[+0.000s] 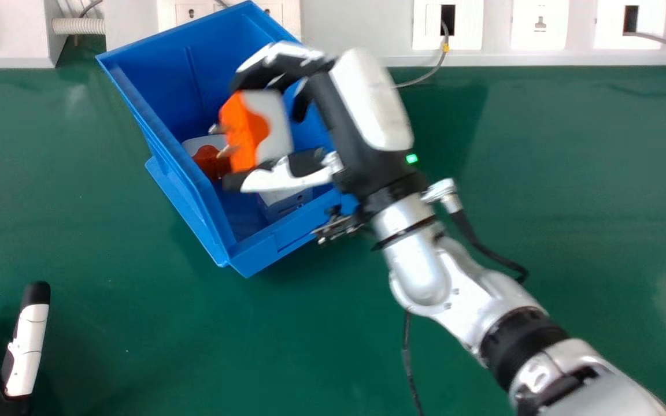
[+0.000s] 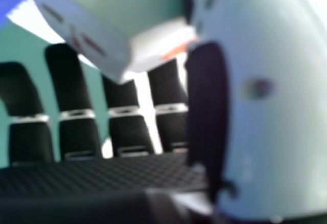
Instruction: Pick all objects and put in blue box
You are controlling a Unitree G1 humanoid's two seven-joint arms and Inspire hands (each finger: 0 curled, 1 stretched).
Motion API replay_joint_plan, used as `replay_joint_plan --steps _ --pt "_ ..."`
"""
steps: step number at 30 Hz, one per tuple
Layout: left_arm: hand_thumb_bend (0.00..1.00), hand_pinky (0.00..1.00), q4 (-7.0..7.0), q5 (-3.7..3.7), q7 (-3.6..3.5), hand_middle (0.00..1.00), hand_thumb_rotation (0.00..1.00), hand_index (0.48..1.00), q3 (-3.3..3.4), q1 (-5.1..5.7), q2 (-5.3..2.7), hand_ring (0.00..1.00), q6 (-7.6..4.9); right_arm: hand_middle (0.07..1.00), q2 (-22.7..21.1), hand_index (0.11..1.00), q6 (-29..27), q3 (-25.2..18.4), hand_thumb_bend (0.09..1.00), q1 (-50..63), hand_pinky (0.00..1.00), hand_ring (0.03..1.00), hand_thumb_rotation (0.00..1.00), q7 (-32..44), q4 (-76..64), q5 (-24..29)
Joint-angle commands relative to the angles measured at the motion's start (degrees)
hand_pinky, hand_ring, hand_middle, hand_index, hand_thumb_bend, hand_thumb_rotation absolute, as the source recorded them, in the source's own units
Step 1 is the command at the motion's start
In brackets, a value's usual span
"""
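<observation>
Between the fingers and thumb of the right hand, an orange-and-white plug adapter is pinched over the blue box; beneath them, an orange-topped item and a pale block are already stowed, so seemingly only release is left.

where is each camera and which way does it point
Head view: on the head, looking forward and down at the blue box on the green table; the right arm, right robot hand and left robot hand show.
Right hand view: at the right robot hand, looking across its fingers and thumb.
Shared: right robot hand, orange-and-white item.
</observation>
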Motion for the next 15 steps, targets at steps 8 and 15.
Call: replay_joint_plan --steps 8,15 --pt "0.96 0.98 2.50 0.07 0.42 0.97 0.90 0.999 -0.11 1.58 -0.46 0.96 3.67 0.478 3.7 0.533 9.9 10.3 0.497 -11.0 0.34 0.431 0.00 -4.7 7.9 -6.5" --pt "0.94 0.97 2.47 0.09 0.29 0.96 0.90 1.000 -0.23 1.68 -0.57 0.96 3.64 0.490 3.9 0.526 15.7 12.5 0.498 -12.5 0.34 0.448 0.00 -0.8 9.9 -6.3"
